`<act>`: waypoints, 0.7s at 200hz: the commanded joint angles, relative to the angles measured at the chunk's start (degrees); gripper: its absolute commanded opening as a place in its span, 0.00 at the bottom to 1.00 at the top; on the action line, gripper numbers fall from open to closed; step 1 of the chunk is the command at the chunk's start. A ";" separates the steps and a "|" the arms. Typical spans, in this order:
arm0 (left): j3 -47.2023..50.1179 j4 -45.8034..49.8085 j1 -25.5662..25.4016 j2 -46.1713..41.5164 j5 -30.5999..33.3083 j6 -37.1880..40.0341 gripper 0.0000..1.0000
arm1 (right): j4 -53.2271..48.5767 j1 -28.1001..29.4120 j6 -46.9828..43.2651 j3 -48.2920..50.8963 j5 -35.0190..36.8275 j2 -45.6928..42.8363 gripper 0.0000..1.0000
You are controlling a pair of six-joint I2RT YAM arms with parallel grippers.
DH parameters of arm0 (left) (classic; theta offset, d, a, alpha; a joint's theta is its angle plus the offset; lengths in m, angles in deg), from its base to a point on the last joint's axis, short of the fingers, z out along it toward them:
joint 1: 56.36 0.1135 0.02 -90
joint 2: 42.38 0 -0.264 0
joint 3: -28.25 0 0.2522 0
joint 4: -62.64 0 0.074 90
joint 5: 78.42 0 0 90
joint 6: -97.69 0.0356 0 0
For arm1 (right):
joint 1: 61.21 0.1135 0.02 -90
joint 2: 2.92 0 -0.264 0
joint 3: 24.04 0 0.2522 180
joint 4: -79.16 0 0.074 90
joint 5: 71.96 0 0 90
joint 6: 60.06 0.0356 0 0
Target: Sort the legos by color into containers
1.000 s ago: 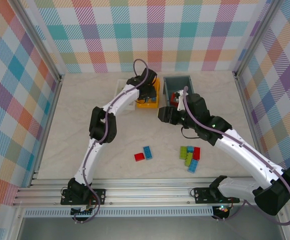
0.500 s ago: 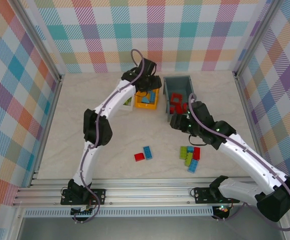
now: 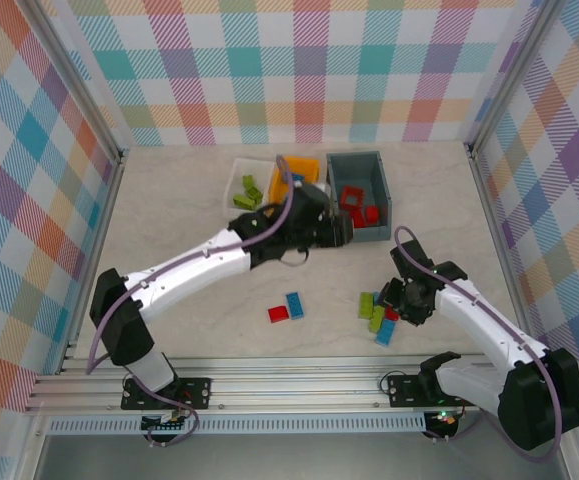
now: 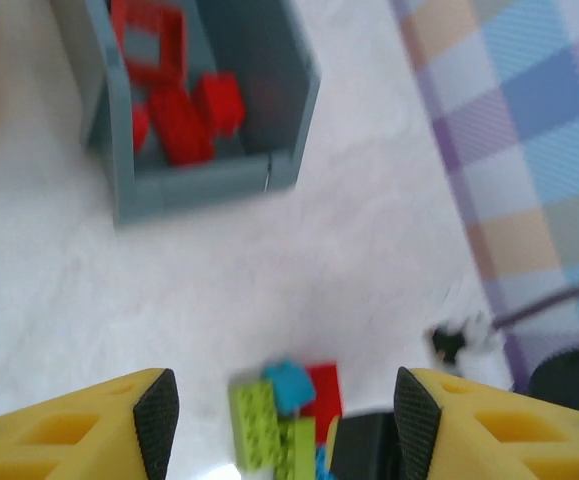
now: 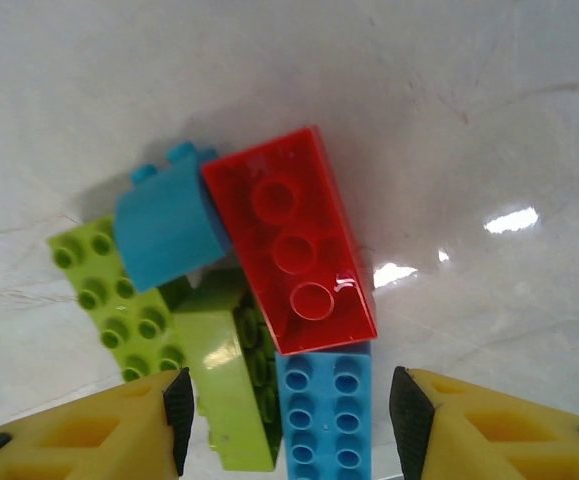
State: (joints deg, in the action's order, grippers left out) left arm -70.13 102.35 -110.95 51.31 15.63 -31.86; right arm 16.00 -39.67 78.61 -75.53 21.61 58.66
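My right gripper (image 3: 394,300) hangs open just above a pile of legos (image 3: 379,315). In the right wrist view its fingers (image 5: 179,415) straddle a blue brick (image 5: 319,415), with a red brick (image 5: 289,240), a blue curved piece (image 5: 164,225) and two lime bricks (image 5: 109,300) just beyond. My left gripper (image 3: 341,232) is open and empty, in front of the grey bin (image 3: 381,190), which holds red legos (image 4: 179,110). A red brick (image 3: 278,313) and a blue brick (image 3: 295,303) lie apart on the table. The white tray (image 3: 231,185) holds lime legos. The left arm partly covers the orange bin (image 3: 304,163).
The three containers stand in a row at the back centre. In the left wrist view, the pile (image 4: 274,415) lies ahead between the fingers, with the dark right gripper (image 4: 369,450) beside it. Checked walls close in the table on three sides.
The left arm has swung from over the orange bin forward and right, to in front of the grey bin. The right gripper has come from the grey bin down to the pile.
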 commanded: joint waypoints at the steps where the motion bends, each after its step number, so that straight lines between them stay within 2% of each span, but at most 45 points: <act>1: 6.80 -4.18 -2.27 -3.72 3.84 -4.67 0.60 | -0.03 -0.25 1.08 1.06 -1.65 1.21 0.55; 36: 11.79 -5.05 -5.01 -7.01 5.33 -6.85 0.60 | 0.61 -0.41 0.14 1.44 -0.20 3.12 0.54; 140: 11.32 -3.76 -5.97 -7.98 5.98 -6.79 0.60 | 6.95 -4.29 -4.36 0.13 -0.98 12.94 0.54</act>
State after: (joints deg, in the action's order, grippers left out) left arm -58.04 98.70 -116.28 45.50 20.26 -38.14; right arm 20.17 -42.84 75.68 -75.91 19.36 67.97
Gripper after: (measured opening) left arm 0.600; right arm 0.545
